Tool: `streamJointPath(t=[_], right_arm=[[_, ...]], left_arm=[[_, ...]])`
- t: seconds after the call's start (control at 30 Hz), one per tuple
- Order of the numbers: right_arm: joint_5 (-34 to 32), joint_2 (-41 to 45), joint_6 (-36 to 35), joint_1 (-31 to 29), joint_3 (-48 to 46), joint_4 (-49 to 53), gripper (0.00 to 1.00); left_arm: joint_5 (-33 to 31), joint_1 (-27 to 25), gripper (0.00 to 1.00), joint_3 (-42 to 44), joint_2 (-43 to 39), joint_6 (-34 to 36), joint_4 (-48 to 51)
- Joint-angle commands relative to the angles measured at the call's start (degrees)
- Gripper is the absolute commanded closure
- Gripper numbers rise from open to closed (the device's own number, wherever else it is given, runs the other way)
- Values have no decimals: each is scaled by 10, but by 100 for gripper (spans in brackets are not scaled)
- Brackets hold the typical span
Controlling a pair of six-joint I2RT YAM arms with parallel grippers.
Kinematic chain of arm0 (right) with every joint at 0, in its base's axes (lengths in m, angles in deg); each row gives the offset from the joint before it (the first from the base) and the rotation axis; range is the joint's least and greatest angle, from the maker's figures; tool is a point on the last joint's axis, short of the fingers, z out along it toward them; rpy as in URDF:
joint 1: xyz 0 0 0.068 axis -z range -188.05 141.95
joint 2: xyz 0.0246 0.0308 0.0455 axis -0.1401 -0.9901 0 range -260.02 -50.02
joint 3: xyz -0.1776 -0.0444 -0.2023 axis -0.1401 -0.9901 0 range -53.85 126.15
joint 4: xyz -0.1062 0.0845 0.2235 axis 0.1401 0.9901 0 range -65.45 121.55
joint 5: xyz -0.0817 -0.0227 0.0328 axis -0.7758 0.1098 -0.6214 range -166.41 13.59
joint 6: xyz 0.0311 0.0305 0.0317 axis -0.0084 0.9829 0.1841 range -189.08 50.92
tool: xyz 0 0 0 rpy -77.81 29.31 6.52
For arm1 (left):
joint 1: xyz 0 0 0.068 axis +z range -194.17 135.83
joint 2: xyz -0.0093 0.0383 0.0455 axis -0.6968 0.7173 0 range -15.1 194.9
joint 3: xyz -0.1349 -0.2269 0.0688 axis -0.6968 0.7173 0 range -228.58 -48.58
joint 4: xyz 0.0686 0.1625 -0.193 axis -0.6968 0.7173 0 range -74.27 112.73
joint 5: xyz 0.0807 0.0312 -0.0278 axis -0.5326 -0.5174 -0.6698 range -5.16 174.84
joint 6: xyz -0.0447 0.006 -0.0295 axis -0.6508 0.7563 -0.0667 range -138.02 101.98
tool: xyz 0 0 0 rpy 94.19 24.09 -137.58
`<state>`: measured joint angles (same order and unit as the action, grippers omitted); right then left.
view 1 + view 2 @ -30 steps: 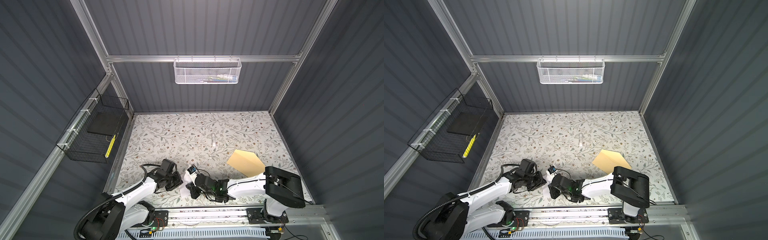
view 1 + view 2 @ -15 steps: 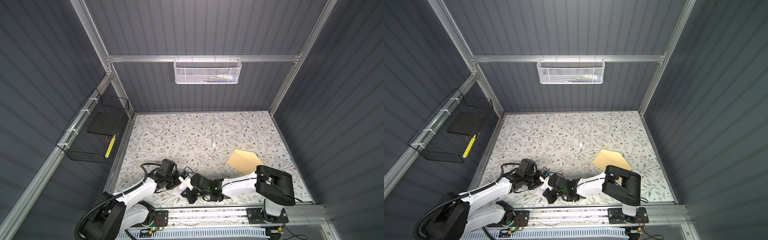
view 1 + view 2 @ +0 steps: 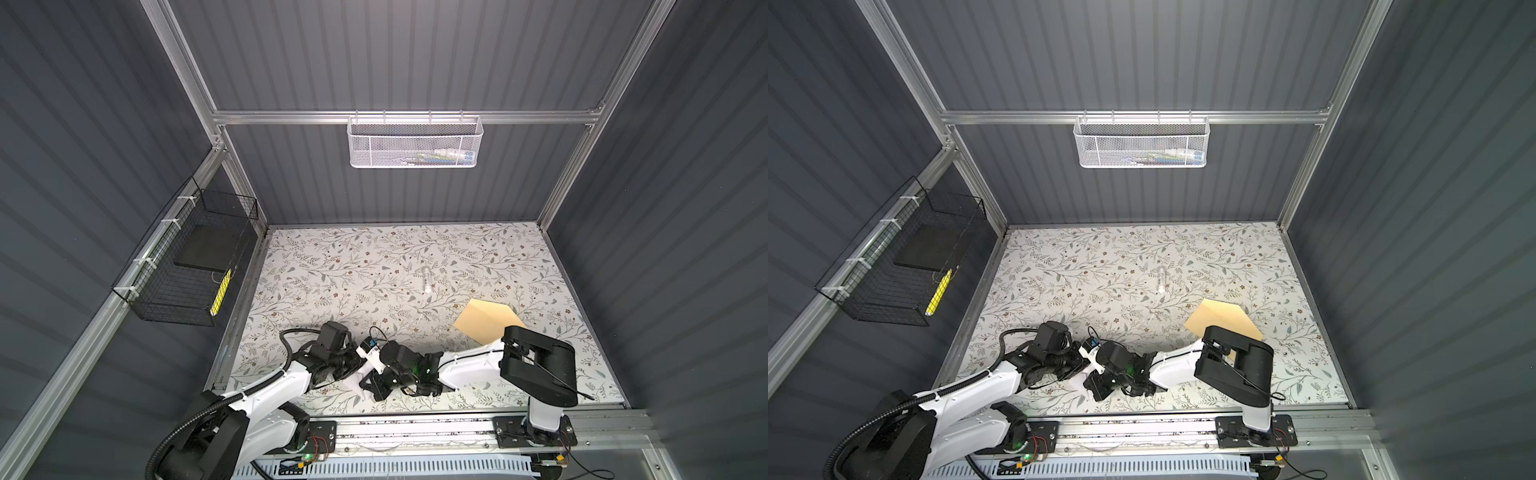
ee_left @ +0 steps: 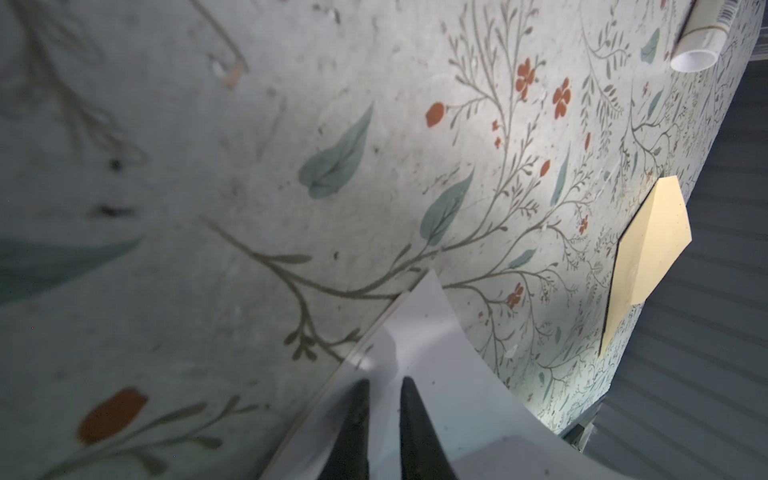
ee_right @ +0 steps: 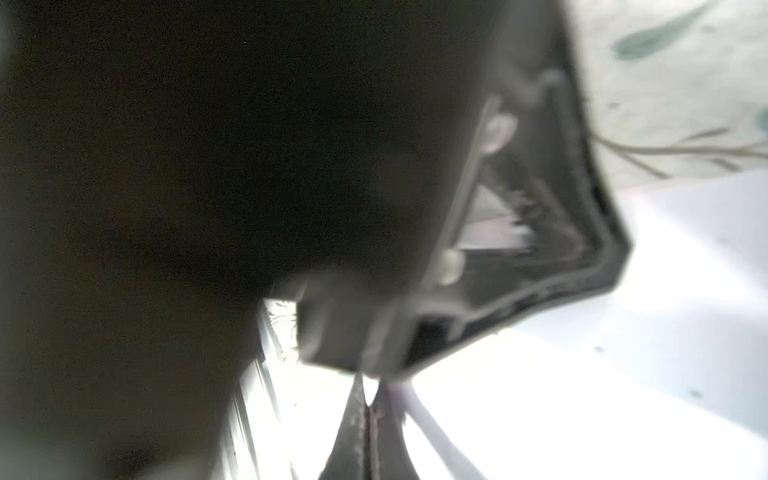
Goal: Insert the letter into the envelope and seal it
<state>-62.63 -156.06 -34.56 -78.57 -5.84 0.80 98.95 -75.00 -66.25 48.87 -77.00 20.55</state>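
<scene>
Letter (image 4: 419, 374) near counter (image 3: 332, 270) front edge, curled upward; envelope (image 3: 484, 322) well apart, toward right edge. Right gripper (image 5: 366, 401) clamped, apparently on letter edge; left gripper (image 4: 384, 386) slightly parted over it. Thin, floppy, light: pinch edge.

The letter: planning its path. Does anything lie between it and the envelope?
Nothing loose shows between the letter and the envelope; the white tube lies farther back. The right arm overhangs that stretch, hiding the envelope's near corner.
</scene>
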Motion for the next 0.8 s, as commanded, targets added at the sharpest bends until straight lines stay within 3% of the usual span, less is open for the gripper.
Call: streamJointPath(t=[0.0, 0.23, 0.37, 0.43, 0.57, 0.77], right_arm=[[2, -13, 19, 11, -14, 11, 100], [6, -19, 24, 15, -13, 27, 100], [18, -37, 24, 18, 3, 47, 100], [20, -44, 24, 19, 11, 62, 100], [20, -51, 26, 19, 16, 82, 100], [17, -44, 28, 19, 9, 80, 100]], left_arm=[[-55, 1, 80, 7, 8, -3, 85], [-73, 3, 74, -32, 2, -2, 105], [-77, 6, 61, -36, -2, -9, 104], [-81, 9, 47, -42, -15, -12, 121], [-120, 11, 34, -85, -72, -6, 218], [-158, 19, 32, -121, -116, 22, 368]])
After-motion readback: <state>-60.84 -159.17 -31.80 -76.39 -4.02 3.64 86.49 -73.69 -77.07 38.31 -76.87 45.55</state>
